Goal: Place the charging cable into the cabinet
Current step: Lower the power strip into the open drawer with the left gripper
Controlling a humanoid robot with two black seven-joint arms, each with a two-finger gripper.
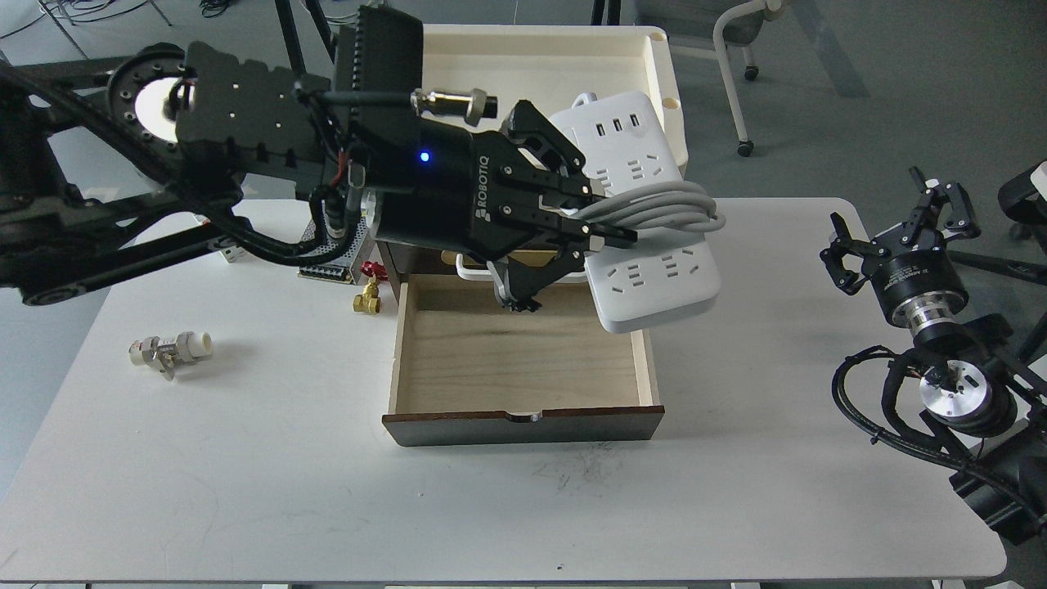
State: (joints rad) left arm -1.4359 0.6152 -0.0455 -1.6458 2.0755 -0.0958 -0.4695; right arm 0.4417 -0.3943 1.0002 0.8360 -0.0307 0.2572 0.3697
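Note:
My left gripper (601, 225) is shut on the charging cable (646, 270), a white power strip with its pale cord (654, 211) wound round its middle. It holds the strip in the air over the back right of the open drawer (515, 360), tilted, with its lower end past the drawer's right wall. The cabinet (523, 425) is dark brown; its pale wood-lined drawer is pulled out and nothing lies in the part I can see. The left arm hides part of the cabinet's front and handle. My right gripper (891, 225) is open and empty over the table's right edge.
Cream plastic trays (662, 82) sit on top of the cabinet, partly hidden by my arm. A brass valve (367, 298), a perforated metal power-supply box (327, 266) and a white fitting (170, 349) lie on the white table (245, 474) to the left.

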